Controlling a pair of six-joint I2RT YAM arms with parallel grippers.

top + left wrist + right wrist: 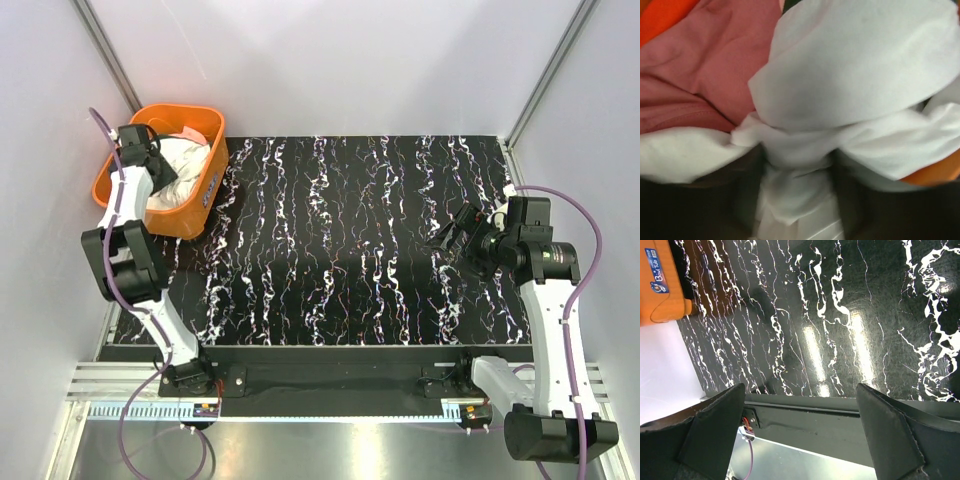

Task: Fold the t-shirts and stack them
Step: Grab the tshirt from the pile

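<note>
two bent arms: left pincer (164, 170) in basket (186, 109), right pincer (448, 233) above table (330, 240).

White t-shirt (855, 90) hides the left hand's (155, 165) fingertips inside the orange basket (212, 190)

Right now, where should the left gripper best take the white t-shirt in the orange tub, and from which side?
Likely the bunched fold of the white t-shirt, from straight above: the orange tub walls close off the sides, and the pink t-shirt lies beside that fold, not over it.
</note>
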